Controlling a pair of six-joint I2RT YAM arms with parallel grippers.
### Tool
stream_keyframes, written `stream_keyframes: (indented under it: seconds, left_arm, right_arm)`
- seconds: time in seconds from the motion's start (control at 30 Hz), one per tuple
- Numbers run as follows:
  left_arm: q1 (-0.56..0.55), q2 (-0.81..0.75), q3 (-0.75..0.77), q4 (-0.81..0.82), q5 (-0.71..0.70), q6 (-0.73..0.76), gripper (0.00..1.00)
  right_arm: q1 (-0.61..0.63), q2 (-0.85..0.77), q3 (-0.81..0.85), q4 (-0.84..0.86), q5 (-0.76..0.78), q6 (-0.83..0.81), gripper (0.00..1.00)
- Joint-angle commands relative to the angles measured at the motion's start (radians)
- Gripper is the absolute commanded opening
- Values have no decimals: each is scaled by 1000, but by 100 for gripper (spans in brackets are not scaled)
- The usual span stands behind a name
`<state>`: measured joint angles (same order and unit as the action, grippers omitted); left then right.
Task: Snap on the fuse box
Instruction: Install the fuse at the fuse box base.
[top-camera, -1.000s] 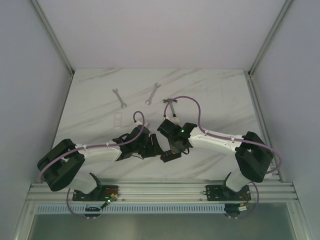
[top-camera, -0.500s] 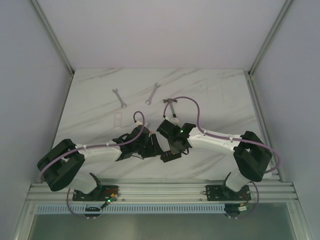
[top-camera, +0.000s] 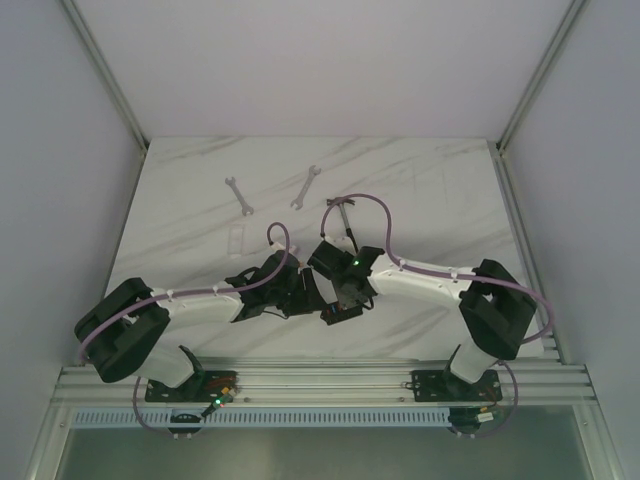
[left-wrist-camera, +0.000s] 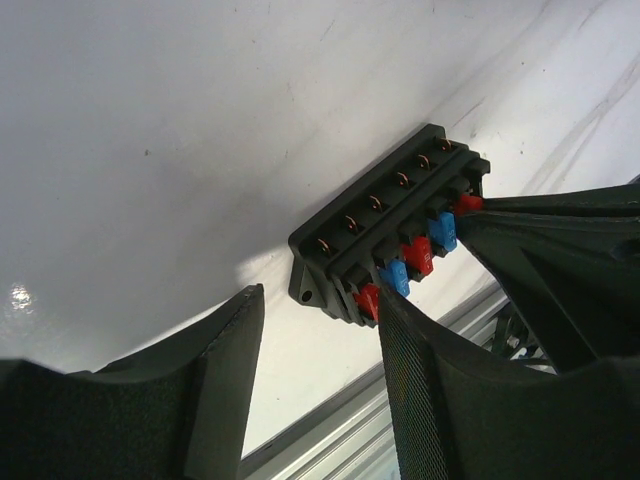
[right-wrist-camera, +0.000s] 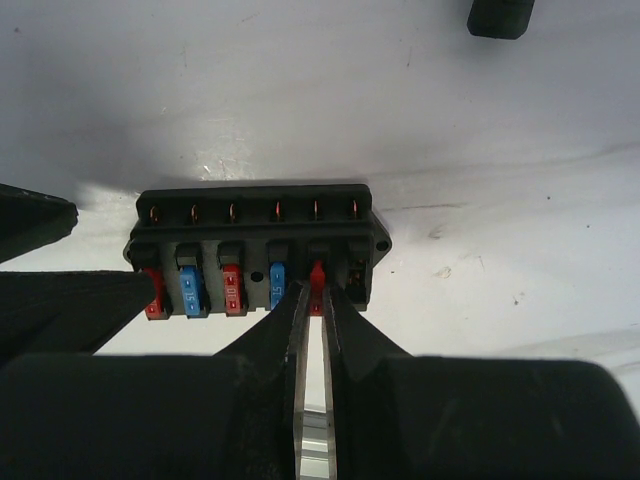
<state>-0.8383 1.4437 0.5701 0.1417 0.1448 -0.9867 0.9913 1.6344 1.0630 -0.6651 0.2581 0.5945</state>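
Note:
The black fuse box (right-wrist-camera: 255, 225) lies on the white marble table near the front edge, with red and blue fuses in its slots. My right gripper (right-wrist-camera: 316, 292) is shut on a red fuse (right-wrist-camera: 317, 272) standing in the fifth slot. My left gripper (left-wrist-camera: 318, 300) is open at the box's other end (left-wrist-camera: 380, 225). Its right finger (left-wrist-camera: 425, 390) touches the box face by the end red fuse, and its left finger (left-wrist-camera: 225, 380) stands clear. From above, both grippers meet over the fuse box (top-camera: 340, 313).
Two wrenches (top-camera: 238, 195) (top-camera: 306, 186) lie at the back of the table, with a small tool (top-camera: 340, 205) near them. A faint clear rectangular piece (top-camera: 235, 238) lies left of centre. The aluminium rail (top-camera: 320, 380) runs just in front of the box.
The right arm has shifted slightly to the left, its gripper staying on the fuse. The left arm has hardly moved.

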Motion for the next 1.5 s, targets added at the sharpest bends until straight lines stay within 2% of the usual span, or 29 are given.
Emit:
stream_keyframes:
  seconds: [0.0, 1.0, 1.27, 1.47]
  left_arm:
    - [-4, 12, 12, -14, -1, -1, 58]
    - [-4, 40, 4, -23, -49, -19, 55]
    - [8, 31, 25, -73, -95, 17, 55]
    - [24, 34, 59, -98, -109, 60, 54]
  right_arm:
    - [10, 103, -49, -16, -24, 23, 0]
    - [-24, 234, -141, 59, -91, -68, 0]
    - [-22, 111, -54, 5, -91, -10, 0]
    - [-21, 27, -1, -48, -48, 30, 19]
